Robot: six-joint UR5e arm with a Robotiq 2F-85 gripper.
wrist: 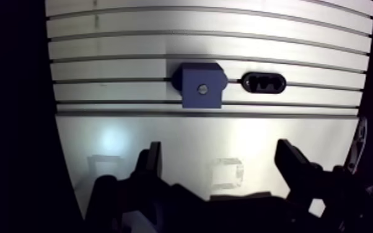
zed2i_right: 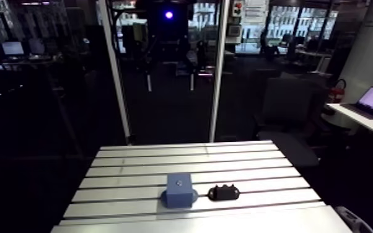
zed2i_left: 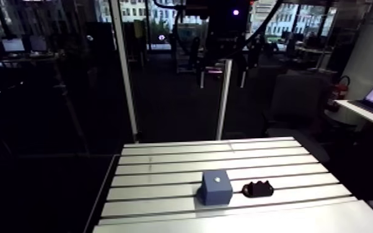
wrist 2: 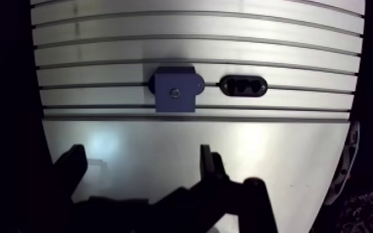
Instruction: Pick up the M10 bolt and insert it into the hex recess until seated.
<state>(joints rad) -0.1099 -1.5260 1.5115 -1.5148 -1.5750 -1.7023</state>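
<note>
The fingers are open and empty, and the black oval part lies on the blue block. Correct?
No. In the wrist view the black oval part lies beside the blue block, on the table. The fingers are open and empty.

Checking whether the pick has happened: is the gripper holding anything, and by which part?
Nothing is held. The gripper is open, only bare table between its fingers; the blue block lies ahead of it, untouched.

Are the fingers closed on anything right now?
No: in the wrist view the fingers stand wide apart with only bare table between them, short of the blue block.
</note>
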